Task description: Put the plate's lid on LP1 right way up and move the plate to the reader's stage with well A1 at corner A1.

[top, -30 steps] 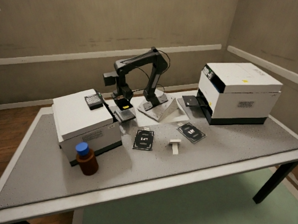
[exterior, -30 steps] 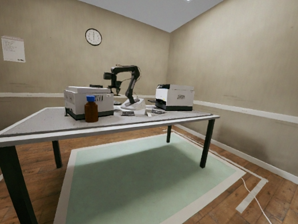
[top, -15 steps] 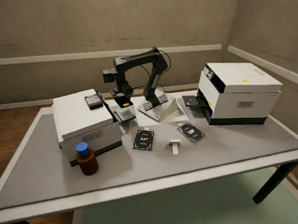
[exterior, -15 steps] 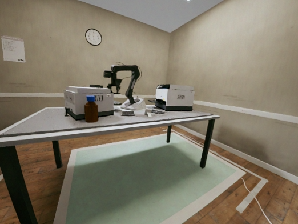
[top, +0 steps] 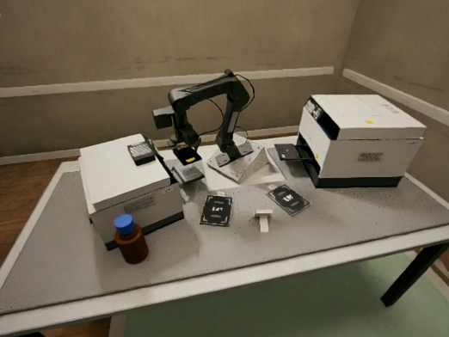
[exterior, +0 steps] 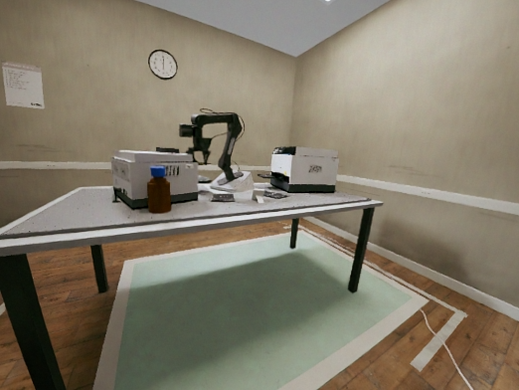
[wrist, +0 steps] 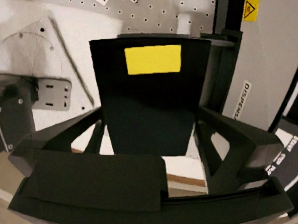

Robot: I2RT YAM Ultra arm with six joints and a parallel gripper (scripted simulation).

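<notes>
Plate: looks to be on the stage (top: pixel 201 177) beside the dispenser (top: pixel 125 172) (exterior: pixel 156 174) (wrist: pixel 265 65), below the lid
Lid (top: pixel 182 154) (wrist: pixel 147 110): raised, between the fingers; its long axis points outward from the palm
End effector (top: pixel 187 150) (exterior: pixel 201 161) (wrist: pixel 150 114): spread wide, apparently grasping the lid by its long sides
LP1 (top: pixel 216 213) (exterior: pixel 221 200): rightward and nearer the viewer in the top view; the lid likely needs carrying there, then lowering
</notes>
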